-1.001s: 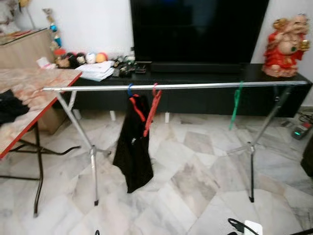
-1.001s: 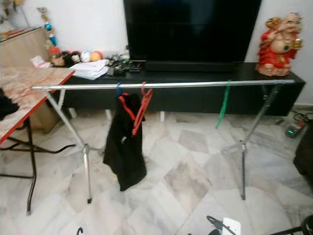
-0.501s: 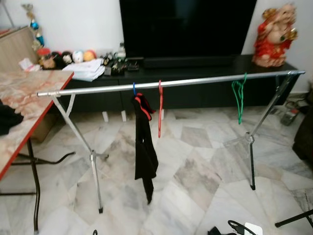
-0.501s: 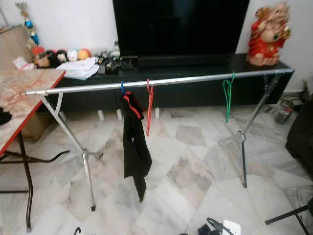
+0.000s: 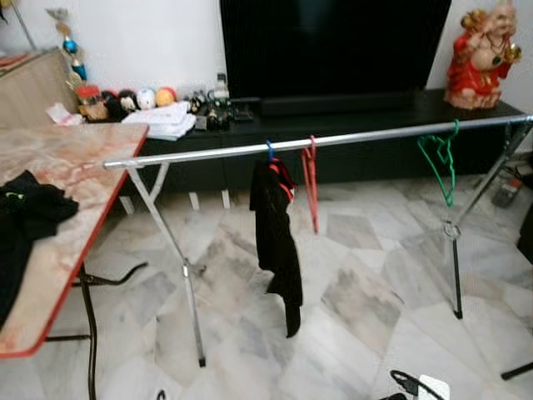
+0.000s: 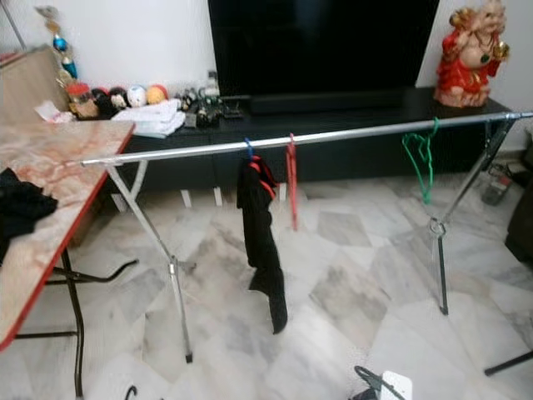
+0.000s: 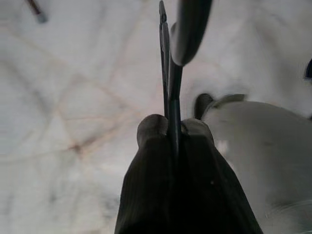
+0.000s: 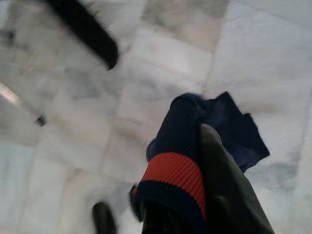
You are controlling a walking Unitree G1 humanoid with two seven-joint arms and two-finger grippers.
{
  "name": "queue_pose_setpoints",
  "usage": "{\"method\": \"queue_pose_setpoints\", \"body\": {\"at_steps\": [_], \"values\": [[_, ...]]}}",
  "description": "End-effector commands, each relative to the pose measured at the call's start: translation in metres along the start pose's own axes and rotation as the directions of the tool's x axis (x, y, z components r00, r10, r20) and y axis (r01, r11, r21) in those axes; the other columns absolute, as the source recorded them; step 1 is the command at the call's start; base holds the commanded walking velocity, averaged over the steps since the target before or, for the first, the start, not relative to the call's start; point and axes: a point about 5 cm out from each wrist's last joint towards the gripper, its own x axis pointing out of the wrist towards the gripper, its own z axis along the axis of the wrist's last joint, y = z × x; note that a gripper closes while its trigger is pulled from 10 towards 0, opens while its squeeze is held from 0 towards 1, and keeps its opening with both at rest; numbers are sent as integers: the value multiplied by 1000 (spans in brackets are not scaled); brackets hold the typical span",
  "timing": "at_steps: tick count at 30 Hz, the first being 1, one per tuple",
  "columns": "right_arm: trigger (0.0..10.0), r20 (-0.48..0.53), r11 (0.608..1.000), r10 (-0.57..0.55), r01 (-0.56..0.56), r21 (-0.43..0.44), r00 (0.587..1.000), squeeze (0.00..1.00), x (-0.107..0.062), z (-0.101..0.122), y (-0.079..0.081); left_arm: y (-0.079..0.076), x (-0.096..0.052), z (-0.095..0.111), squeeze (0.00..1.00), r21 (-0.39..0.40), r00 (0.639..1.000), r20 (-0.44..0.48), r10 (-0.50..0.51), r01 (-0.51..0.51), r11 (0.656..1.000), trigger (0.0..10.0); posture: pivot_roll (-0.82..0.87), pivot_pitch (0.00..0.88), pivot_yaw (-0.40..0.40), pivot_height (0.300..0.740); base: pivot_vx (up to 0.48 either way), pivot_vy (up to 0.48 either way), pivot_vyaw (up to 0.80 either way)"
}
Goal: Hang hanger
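**Drying rail, hangers and held items: living-room floor**

1. Long silver metal clothes rail (image 5: 333, 140) on crossed tripod legs, standing on a pale marble tile floor (image 5: 366, 275) in front of a low black TV cabinet (image 5: 350, 108).

2. Blue-hooked hanger (image 5: 269, 151) on the rail, left of centre, carrying a black garment with red trim (image 5: 277, 229) that hangs limp, its lower end clear of the floor.

3. Thin red plastic hanger (image 5: 311, 183), empty, hooked on the rail just beside the black garment, seen nearly edge-on.

4. Green wire-style hanger (image 5: 440, 162), empty, hooked towards the right end of the rail, well apart from the other two, tilted slightly.

5. Left gripper (image 7: 169, 127): both black fingers pressed together on a thin dark hanger (image 7: 168, 68), a narrow strip standing up between the tips over the marble floor; its colour and full outline cannot be told.

6. Right gripper (image 8: 195, 146): fingers closed on a navy knitted cloth with a red-orange band (image 8: 180, 161), which drapes over them above the floor.

7. Marble-patterned table with red edge (image 5: 58, 208) at the robot's left, bearing a crumpled black cloth (image 5: 25, 212).

8. Red and gold seated figurine (image 5: 483, 54) at the right end of the cabinet, beside a large black television (image 5: 333, 42).
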Motion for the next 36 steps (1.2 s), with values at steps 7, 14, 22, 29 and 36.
{"method": "queue_pose_setpoints", "body": {"at_steps": [7,14,22,29,36], "values": [[10000,22,999,-9,10,-33,1000,0,-2,3,-12,-1,-2,-10,0,-19,1000,-11,2,-3,1000,10000,20,0,32,740,0,0,0],[10000,13,999,-19,20,-35,1000,0,-3,0,-14,0,-3,-16,0,8,999,-37,-2,3,1000,10000,0,0,43,740,0,0,0],[10000,16,999,-15,16,-36,1000,0,-3,-1,-13,2,-2,-9,0,7,1000,-11,-16,16,1000,10000,0,0,56,740,-90,0,0],[10000,43,997,-26,29,-70,999,0,-3,1,-10,6,-3,-12,0,43,1000,-14,-26,27,999,10000,-10,0,85,740,-249,0,229],[10000,40,999,-23,24,-28,999,0,-2,-2,-5,14,-4,-15,0,69,999,-24,-29,31,997,10000,-5,0,111,740,-257,0,229]]}}
